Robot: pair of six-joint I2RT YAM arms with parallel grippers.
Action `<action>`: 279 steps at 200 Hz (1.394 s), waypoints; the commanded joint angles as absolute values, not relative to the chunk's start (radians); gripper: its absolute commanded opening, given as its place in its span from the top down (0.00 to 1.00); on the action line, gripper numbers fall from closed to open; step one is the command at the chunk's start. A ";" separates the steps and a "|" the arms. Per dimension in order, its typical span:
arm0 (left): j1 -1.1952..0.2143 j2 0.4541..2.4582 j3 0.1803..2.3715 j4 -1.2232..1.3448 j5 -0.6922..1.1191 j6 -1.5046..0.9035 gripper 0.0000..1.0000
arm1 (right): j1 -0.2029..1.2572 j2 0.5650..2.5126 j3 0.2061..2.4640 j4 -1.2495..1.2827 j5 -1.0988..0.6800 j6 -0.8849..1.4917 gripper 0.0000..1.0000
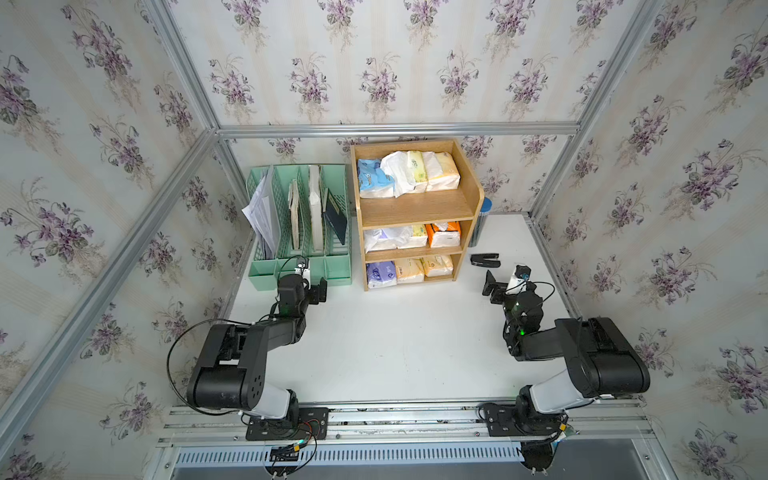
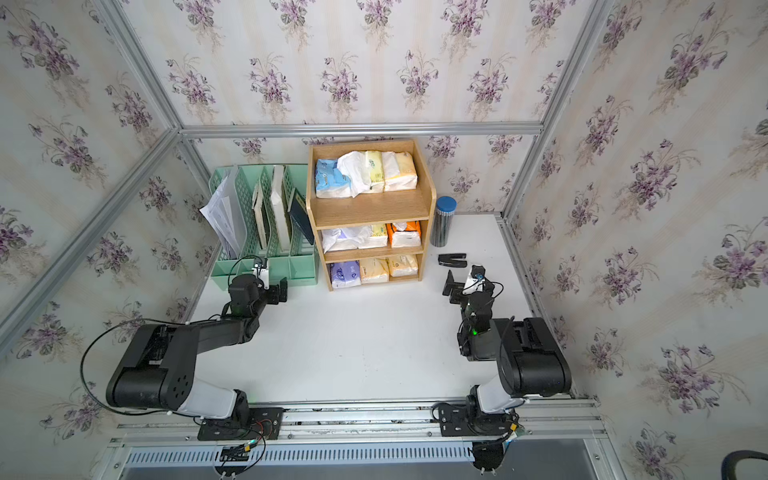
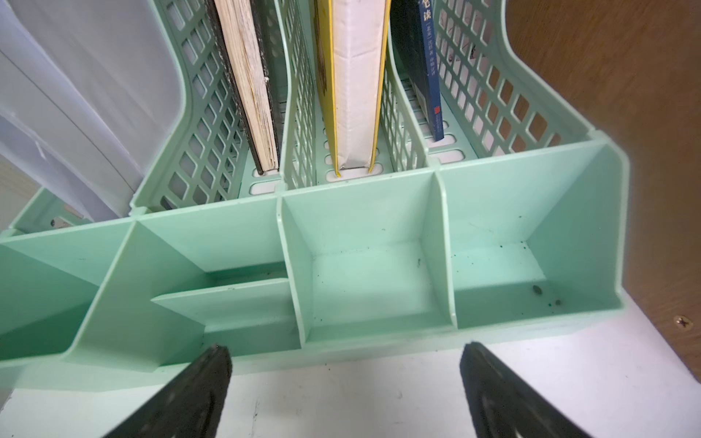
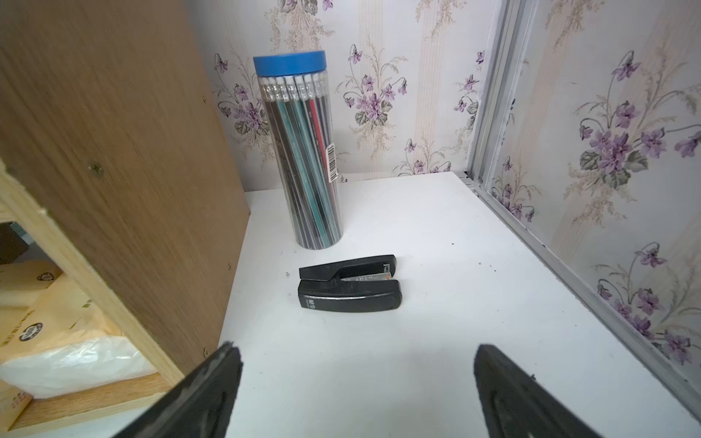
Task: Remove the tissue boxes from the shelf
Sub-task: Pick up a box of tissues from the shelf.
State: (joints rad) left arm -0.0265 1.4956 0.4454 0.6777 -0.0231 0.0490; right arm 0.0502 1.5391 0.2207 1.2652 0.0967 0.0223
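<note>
While on shelf [image 1: 415,208], tissue boxes [image 1: 442,171] soft, plastic-wrapped.

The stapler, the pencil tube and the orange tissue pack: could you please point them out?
stapler [image 4: 349,297], right wrist view, on its thicker black half.
pencil tube [image 4: 303,151], right wrist view, on its clear wall.
orange tissue pack [image 1: 452,229], in a top view, on its orange wrapper.

Matt wood-grain shelf [image 1: 415,205], glossy plastic-wrapped tissue boxes [image 1: 409,172]
</note>
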 commanded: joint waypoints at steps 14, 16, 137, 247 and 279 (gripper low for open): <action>-0.026 1.497 0.452 0.689 -0.026 0.052 0.01 | 0.051 1.537 0.222 1.274 0.091 0.011 0.00; -0.026 1.496 0.453 0.689 -0.026 0.052 0.01 | 0.051 1.537 0.223 1.274 0.091 0.011 0.00; -0.043 1.368 0.531 0.463 -0.047 0.052 0.01 | 0.051 1.506 0.210 1.278 0.132 0.024 0.00; -0.073 0.956 1.026 -0.351 0.219 -0.334 0.01 | 0.132 0.937 0.597 0.135 -0.045 0.460 0.10; -0.079 1.078 1.278 -0.524 0.457 -0.304 0.01 | 0.235 0.876 0.729 -0.004 -0.033 0.481 0.11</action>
State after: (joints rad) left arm -0.0746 1.0256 1.1496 -0.3447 0.2260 -0.2981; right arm 0.1806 0.9039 0.6525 0.1761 -0.0154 0.4248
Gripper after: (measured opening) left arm 0.988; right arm 0.895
